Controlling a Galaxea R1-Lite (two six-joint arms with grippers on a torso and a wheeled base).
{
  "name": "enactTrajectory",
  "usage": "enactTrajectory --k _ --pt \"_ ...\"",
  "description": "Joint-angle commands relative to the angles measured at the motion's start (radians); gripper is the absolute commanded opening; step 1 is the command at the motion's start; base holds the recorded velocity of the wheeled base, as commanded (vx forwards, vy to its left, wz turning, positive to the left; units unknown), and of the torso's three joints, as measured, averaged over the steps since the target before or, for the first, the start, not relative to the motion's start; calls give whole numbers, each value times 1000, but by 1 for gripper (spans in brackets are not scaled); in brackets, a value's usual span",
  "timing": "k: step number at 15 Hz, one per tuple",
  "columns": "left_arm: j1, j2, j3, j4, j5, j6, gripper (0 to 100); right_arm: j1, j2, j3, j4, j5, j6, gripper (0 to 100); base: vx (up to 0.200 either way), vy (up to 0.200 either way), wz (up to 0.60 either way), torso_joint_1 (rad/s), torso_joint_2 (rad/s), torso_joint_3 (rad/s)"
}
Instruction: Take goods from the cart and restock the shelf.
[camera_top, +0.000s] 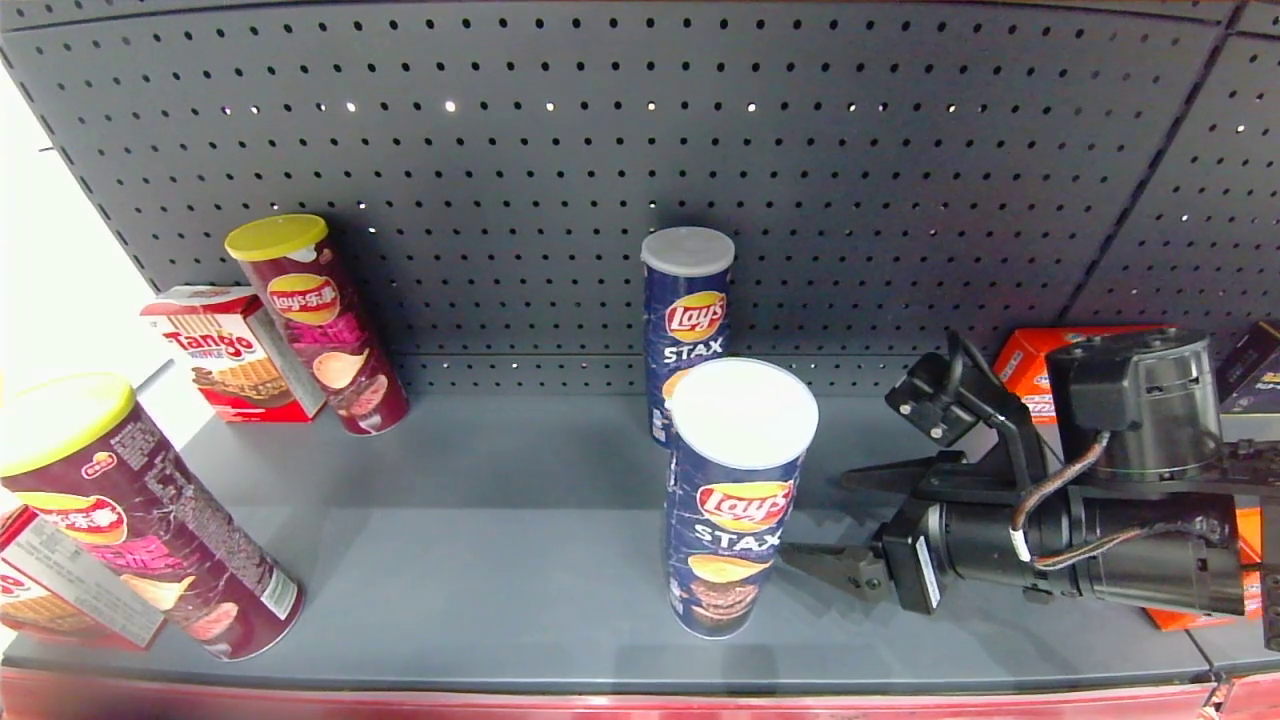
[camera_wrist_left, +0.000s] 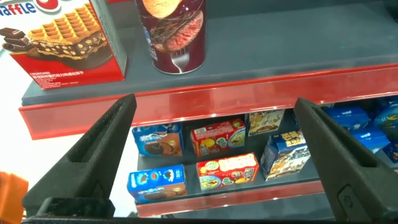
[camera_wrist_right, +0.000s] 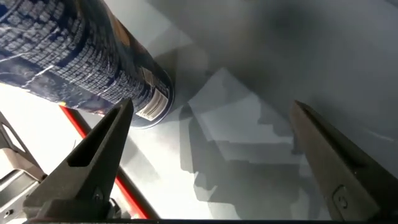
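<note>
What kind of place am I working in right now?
Most likely a shop aisle. A shelf with a pegboard back holds a blue crisp can and a waffle box, and rows of boxed snacks sit on the level below.

Found the head view moderately bright and even, lit from above and in front. Recorded soft shadows on the shelf (camera_top: 500, 520) at the foot of each can. Noted a blown-out white patch at the left border and pinpoints of light through holes in the pegboard (camera_top: 600, 150). Noted the white lid (camera_top: 742, 412) of the front blue can (camera_top: 735, 540) close to washed out. Logged wide-angle bowing in the pegboard's top edge and an outward lean in the maroon can (camera_top: 150, 520) at left. In the left wrist view, recorded a broad sheen along the red shelf edge (camera_wrist_left: 217, 102) and dimmer light on the boxes (camera_wrist_left: 217, 155) beneath. In the right wrist view, recorded hard-edged angular shadows and a bright glare patch on the shelf surface.
</note>
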Motion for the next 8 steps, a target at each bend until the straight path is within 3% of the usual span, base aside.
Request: enactTrajectory --k 1,8 --pt "0 1 0 0 1 0 100 5 19 -16 0 1 -1 100 0 0 0 0 0 0" --pt "0 1 0 0 0 0 100 5 21 -23 0 1 1 100 0 0 0 0 0 0"
